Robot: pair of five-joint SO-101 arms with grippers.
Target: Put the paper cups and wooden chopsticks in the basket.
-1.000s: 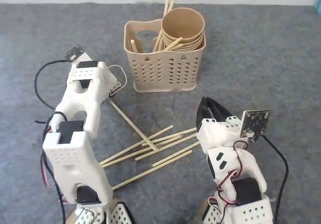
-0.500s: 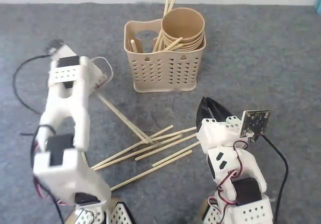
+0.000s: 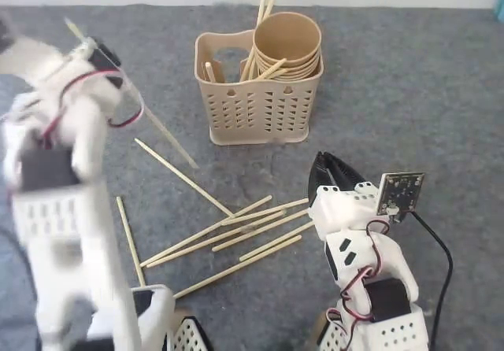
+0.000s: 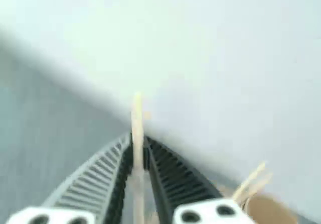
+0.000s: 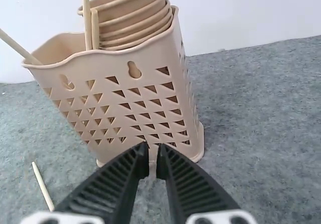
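Where the left gripper [image 3: 93,52] is held high at the far left, one wooden chopstick [image 3: 161,125] is clamped between its jaws, the free end slanted down rightward. Loose chopsticks [image 3: 236,229] are scattered on the grey mat [image 3: 409,91] in the middle. Farther off, stacked paper cups [image 3: 287,36] and upright sticks [image 3: 262,9] are held in the basket [image 3: 260,111]. The right gripper [image 5: 152,158], closed on nothing, is pointed at it.

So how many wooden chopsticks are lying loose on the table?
8, though overlap may hide more: six in the chopstick pile between the arms, one diagonal chopstick meeting it, one lone chopstick beside the left arm. A held chopstick is in the left gripper.
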